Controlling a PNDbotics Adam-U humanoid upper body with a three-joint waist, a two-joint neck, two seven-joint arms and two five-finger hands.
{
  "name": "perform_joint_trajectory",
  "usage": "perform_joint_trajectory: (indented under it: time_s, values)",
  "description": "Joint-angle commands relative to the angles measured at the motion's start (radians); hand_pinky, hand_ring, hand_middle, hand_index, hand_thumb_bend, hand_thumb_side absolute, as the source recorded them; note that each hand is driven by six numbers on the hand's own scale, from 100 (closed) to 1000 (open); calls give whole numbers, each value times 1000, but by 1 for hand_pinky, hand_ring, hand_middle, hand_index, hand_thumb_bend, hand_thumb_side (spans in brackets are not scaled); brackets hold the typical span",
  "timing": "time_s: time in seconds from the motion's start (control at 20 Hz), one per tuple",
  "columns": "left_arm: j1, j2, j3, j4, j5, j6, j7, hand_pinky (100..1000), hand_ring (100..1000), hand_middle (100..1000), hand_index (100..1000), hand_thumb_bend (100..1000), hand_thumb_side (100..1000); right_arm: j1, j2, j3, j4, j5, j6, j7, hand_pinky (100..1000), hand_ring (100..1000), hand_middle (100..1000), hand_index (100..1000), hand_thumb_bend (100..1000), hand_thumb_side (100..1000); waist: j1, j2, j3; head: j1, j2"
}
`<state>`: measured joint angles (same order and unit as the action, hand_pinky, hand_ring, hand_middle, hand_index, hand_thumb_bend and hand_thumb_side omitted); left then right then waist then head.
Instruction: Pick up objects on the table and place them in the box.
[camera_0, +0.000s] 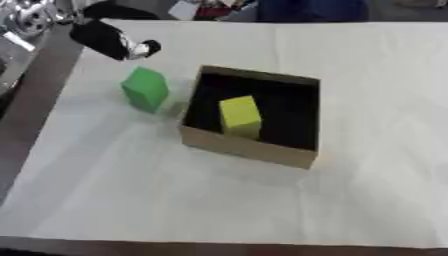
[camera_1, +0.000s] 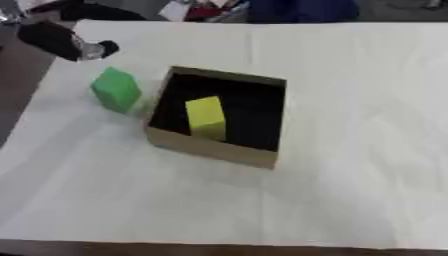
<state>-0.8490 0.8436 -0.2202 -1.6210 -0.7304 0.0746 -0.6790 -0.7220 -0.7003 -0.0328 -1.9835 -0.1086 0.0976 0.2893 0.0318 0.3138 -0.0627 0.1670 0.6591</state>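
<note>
A brown cardboard box (camera_0: 248, 149) with a dark inside stands in the middle of the white-covered table. A yellow block (camera_0: 240, 116) stands inside it, near the front wall. A green block (camera_0: 145, 89) sits on the table just left of the box, slightly tilted, apart from the box wall. My left hand (camera_0: 149, 48) shows as a black and silver shape at the upper left, above and behind the green block and not touching it. My right hand shows in neither view.
The white cloth (camera_0: 367, 100) covers the table to the right and front of the box. A dark table edge (camera_0: 35, 100) runs down the left side. Metallic items (camera_0: 26, 20) and coloured clutter (camera_0: 219, 9) lie at the far edge.
</note>
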Motion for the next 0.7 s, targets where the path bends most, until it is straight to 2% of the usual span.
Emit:
perform_joint_trajectory:
  time_s: [0.05, 0.15, 0.25, 0.45, 0.6, 0.7]
  values:
    - [-27, 16, -1, 20, -15, -15, -65, 940, 917, 872, 992, 447, 603, -13, -12, -17, -16, -6, 5, -3, 968, 941, 767, 914, 223, 520, -1, -25, -1, 6, 0]
    - [-35, 12, -9, 43, -21, -20, -108, 954, 927, 884, 1000, 510, 605, -13, -10, -17, -16, -8, 7, -4, 968, 940, 765, 912, 220, 523, -1, -26, -2, 7, 0]
    - [-46, 9, -16, 67, -33, -29, -151, 965, 937, 895, 1000, 535, 601, -12, -7, -17, -16, -9, 11, -5, 968, 939, 763, 912, 217, 529, -1, -27, -2, 8, 0]
    - [-66, -1, -26, 110, -70, -62, -214, 975, 943, 904, 1000, 504, 577, -10, -4, -17, -16, -8, 20, -6, 967, 936, 757, 909, 215, 544, 1, -27, -2, 10, 0]
    - [-71, -5, -37, 138, -83, -88, -226, 973, 942, 908, 1000, 455, 553, -8, 1, -18, -16, -6, 27, -5, 966, 935, 755, 908, 211, 550, 3, -26, -3, 10, 0]
    - [-72, -6, -46, 155, -95, -103, -228, 971, 939, 898, 1000, 465, 548, -8, 4, -19, -16, -6, 31, -5, 966, 933, 753, 907, 212, 551, 4, -25, -4, 10, 1]
